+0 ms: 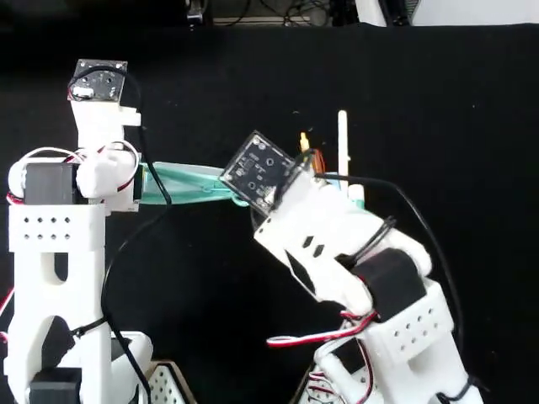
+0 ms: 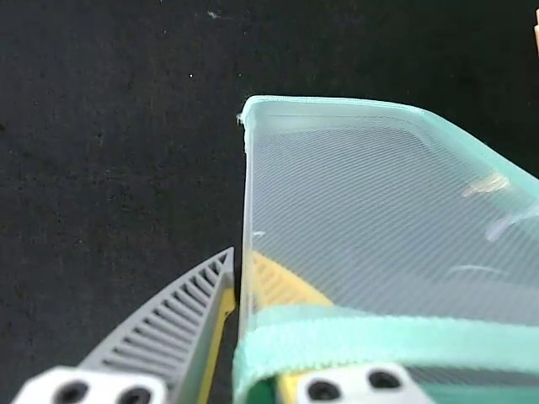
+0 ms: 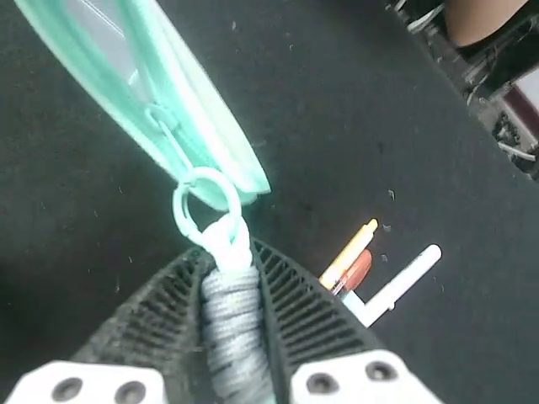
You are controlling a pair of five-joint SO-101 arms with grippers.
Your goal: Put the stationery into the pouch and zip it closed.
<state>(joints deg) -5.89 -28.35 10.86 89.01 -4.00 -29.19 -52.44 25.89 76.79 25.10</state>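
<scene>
A see-through mesh pouch [image 1: 189, 185] with mint-green edging hangs stretched between the two arms above the black table. My left gripper [image 2: 239, 271] is shut on one end of the pouch [image 2: 379, 210], with a grey finger [image 2: 181, 320] on its outer side. My right gripper [image 3: 226, 246] is shut on the cord of the zipper pull [image 3: 205, 204] at the other end of the pouch [image 3: 143, 76]. On the table beyond lie a white pen [image 3: 402, 282], a yellow-orange pen [image 3: 349, 252] and a small red piece [image 3: 358, 269]. The white pen [image 1: 343, 143] lies just past my right gripper [image 1: 246, 200].
A black cloth covers the table [image 1: 438, 101]. The white arm bases [image 1: 50, 278] stand along the front edge. Cables and equipment [image 1: 278, 10] sit past the far edge. Open cloth stretches to the far right and the far left.
</scene>
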